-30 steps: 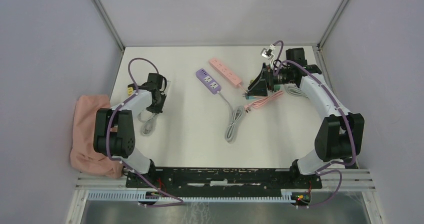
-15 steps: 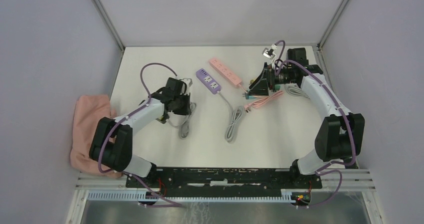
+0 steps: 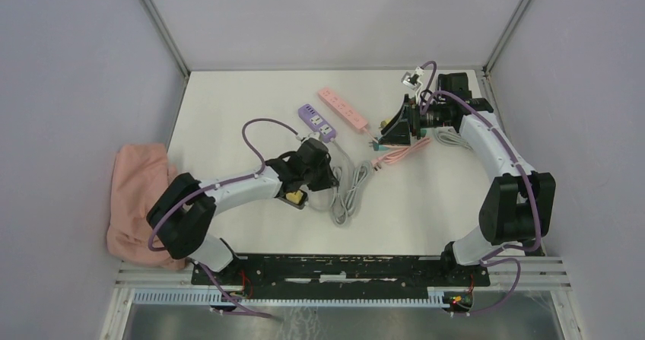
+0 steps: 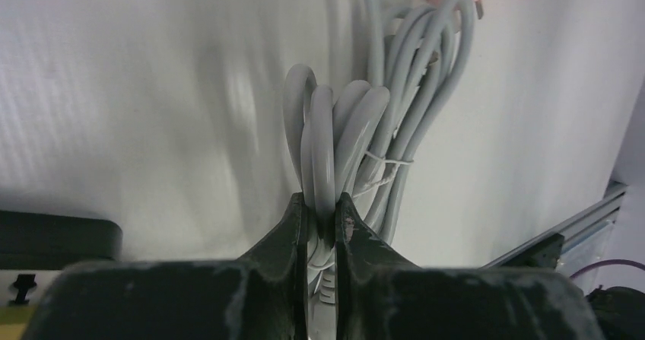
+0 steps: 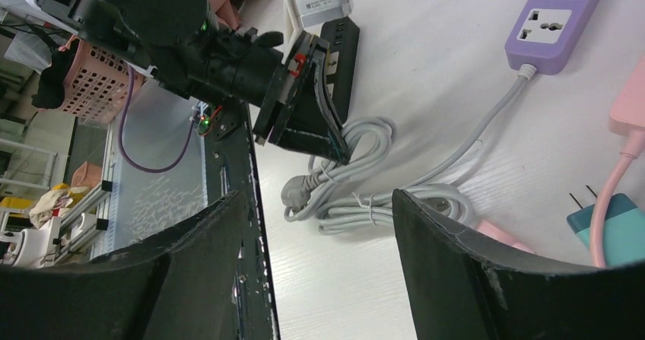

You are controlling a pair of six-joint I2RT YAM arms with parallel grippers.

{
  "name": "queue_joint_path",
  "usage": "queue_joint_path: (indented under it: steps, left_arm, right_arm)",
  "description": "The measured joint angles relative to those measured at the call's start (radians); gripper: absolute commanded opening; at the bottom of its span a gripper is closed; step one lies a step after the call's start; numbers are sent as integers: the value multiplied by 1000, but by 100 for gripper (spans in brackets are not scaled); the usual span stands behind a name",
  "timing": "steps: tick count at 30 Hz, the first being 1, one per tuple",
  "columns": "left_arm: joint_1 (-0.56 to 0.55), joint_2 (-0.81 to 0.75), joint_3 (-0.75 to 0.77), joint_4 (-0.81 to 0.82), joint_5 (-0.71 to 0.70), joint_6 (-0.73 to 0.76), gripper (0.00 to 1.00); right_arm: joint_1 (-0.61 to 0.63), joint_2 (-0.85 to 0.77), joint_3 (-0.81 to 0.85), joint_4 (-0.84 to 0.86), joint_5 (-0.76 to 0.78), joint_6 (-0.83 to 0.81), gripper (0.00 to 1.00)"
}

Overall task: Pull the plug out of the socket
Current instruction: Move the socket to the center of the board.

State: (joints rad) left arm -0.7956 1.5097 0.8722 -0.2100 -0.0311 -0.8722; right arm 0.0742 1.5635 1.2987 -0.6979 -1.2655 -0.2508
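Observation:
My left gripper (image 3: 328, 179) (image 4: 321, 199) is shut on the loops of a tied grey cord bundle (image 4: 335, 127) at the table's middle. That cord's grey plug (image 5: 293, 196) lies loose on the table, in no socket. A purple socket strip (image 3: 317, 122) (image 5: 551, 17) lies just beyond, and the sockets I can see on it are empty. Its own grey cord bundle (image 3: 354, 188) rests against the held one. My right gripper (image 3: 389, 131) (image 5: 316, 203) hovers open to the right, with nothing between its fingers.
A pink socket strip (image 3: 344, 109) lies behind the purple one. Its pink cord (image 3: 403, 153) ends in a loose pink plug (image 3: 378, 148) (image 5: 608, 230). A small black and yellow piece (image 3: 292, 196) sits by my left forearm. A pink cloth (image 3: 137, 195) hangs off the left edge.
My left arm swung from the table's left side to the middle, dragging the grey cord bundle up against the purple strip's cord. The right arm barely moved.

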Motion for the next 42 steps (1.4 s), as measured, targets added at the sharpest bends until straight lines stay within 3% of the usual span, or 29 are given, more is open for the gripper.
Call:
queue_joint_path:
  steps: [5,12,16,21,31,37,42]
  left_arm:
    - [-63,93,37,86,31,-99,20]
    - [-111,188,79,245,132,-157,64]
    - [-119,193,69,373,211,-157,77]
    - [-122,173,20,510,285,-106,80]
    - [-122,-29,-53,571,401,164,84]
    - [-122,-111,-92,578,415,320,83]
    - [-122,-180,-130,537,348,453,85]
  right_arm:
    - [-13,0,0,-13,1,-16,76]
    - [-40,5,0,-52,4,-55,76]
    - [-51,10,0,-79,10,-78,76]
    - [-58,11,3,-112,16,-119,76]
    - [-63,11,5,-166,34,-210,77]
    - [-63,11,6,-249,33,-336,77]
    - [-63,11,6,-315,23,-458,77]
